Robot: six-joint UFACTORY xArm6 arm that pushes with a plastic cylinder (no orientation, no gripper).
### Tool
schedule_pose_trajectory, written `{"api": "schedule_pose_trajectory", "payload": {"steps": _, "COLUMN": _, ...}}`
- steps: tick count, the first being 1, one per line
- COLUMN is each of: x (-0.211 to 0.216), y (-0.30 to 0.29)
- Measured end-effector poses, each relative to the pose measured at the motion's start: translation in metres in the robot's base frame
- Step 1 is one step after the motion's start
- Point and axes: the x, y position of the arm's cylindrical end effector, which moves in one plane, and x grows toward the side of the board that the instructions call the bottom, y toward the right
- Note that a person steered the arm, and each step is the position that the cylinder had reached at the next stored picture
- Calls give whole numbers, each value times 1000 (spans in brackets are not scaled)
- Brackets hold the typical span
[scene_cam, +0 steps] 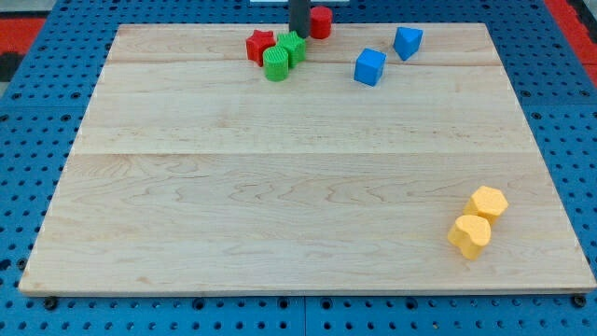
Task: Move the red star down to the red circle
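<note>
Camera view showed the rod's tip (298,35), a plain rod end with no hand to spread or pinch, at the board's (280,187) far edge between the red star (258,45) on its left, which touched two green blocks (284,56), and the red circle (320,21) on its right.

All of me that shows is a short stretch of straight rod, dark grey to near black, smooth and round, with a faint lighter sheen down one side. It narrows nowhere I can make out. My tip (298,35) is its blunt, flat-cut lower end.
</note>
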Motion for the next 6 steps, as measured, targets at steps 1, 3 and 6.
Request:
{"api": "schedule_pose_trajectory", "payload": {"steps": 1, "x": 52, "y": -7}}
{"api": "schedule_pose_trajectory", "payload": {"steps": 3, "x": 60, "y": -117}}
{"api": "schedule_pose_trajectory", "payload": {"steps": 6, "x": 37, "y": 54}}
